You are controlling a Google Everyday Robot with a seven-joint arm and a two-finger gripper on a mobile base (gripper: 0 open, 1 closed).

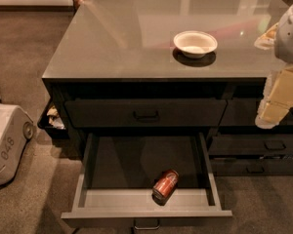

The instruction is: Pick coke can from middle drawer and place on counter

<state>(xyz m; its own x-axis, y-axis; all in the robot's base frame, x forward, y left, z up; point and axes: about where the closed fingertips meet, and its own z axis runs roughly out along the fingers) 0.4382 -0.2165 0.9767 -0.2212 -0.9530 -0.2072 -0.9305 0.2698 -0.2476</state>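
The coke can (165, 184) lies on its side on the grey floor of the middle drawer (146, 212), near the drawer's front wall and right of centre. The drawer is pulled fully open, with its metal bar handle at the bottom edge. The counter (132, 38) is the glossy grey top above it. My gripper (271, 112) hangs at the right edge of the view, in front of the cabinet's right side. It is above and well to the right of the can, and nothing shows in it.
A white bowl (195, 43) stands on the counter right of centre. The top drawer (146, 113) with a black handle is closed. Narrower dark drawers (256, 145) are at the right. A white robot base (7, 145) stands on the carpet at left.
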